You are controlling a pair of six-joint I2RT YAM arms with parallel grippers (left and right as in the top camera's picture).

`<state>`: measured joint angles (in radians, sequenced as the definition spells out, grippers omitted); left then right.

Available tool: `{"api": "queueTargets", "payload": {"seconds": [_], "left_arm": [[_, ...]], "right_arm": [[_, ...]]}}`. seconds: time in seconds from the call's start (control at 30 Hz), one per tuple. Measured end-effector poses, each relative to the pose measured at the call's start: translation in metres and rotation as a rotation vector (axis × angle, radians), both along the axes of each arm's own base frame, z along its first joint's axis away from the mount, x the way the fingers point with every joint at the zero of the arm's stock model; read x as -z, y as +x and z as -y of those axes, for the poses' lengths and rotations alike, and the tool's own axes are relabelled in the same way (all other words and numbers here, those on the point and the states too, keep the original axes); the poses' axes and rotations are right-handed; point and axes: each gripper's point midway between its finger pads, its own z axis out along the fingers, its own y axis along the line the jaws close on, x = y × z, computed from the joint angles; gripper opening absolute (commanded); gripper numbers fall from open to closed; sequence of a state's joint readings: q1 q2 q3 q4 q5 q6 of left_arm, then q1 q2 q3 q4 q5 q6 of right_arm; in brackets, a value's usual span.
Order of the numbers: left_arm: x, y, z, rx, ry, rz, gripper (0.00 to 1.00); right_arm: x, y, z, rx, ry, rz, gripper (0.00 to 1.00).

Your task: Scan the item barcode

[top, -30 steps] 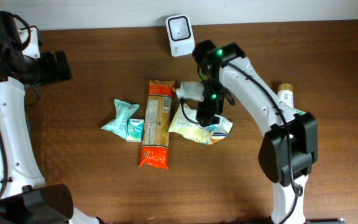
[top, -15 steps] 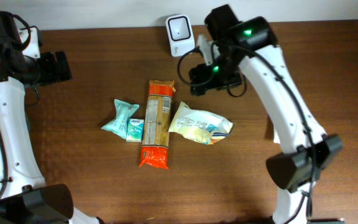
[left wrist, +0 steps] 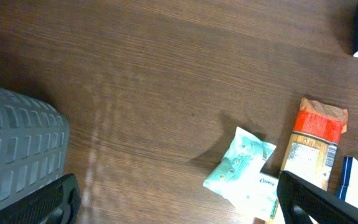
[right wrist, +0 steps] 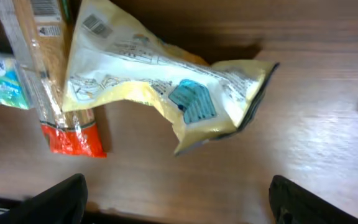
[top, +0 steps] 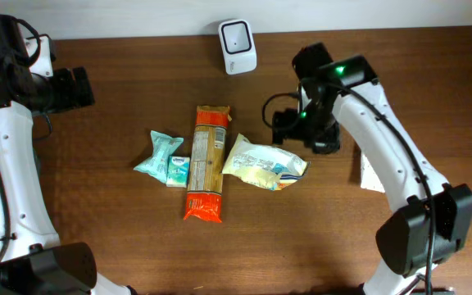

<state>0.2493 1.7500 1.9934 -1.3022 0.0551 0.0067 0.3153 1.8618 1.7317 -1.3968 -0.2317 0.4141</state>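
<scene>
From overhead, the crinkled yellow-and-white bag lay flat near the middle of the dark wooden table. Its left corner was against a long pasta packet, and a teal tissue pack lay on that packet's other side. The white scanner stood well apart at the back edge. The right gripper hung just behind the bag without touching it, and the left gripper sat far off to the left. In the left wrist view that gripper's fingers stood spread wide with wood and the teal tissue pack showing between them, holding nothing; the tissue pack and pasta packet lay ahead, but the bag could not be clearly made out. In the right wrist view the fingers were likewise parted and empty above the bag, whose glossy film looked thin, wrinkled and slightly puffed. A small barcode faced up near one corner. The bag probably weighed little, would buckle under a squeeze and could slip between hard pads, and its contents might crush. The flattened, crimped end opposite the barcode seemed the best place to pinch, since that would leave the code uncovered for the scanner.
</scene>
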Motion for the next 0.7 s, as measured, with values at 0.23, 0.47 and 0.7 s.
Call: {"api": "queueTargets", "payload": {"seconds": [0.23,0.47,0.7], "left_arm": [[0.0,0.0,0.0,0.0,0.0,0.0,0.99],[0.0,0.0,0.0,0.0,0.0,0.001,0.99],[0.0,0.0,0.0,0.0,0.001,0.001,0.99]], "right_arm": [[0.041,-0.011,0.013,0.096,0.232,0.016,0.92],[0.081,-0.013,0.009,0.23,0.373,-0.007,0.99],[0.103,-0.006,0.008,0.297,0.4,0.037,0.99]]}}
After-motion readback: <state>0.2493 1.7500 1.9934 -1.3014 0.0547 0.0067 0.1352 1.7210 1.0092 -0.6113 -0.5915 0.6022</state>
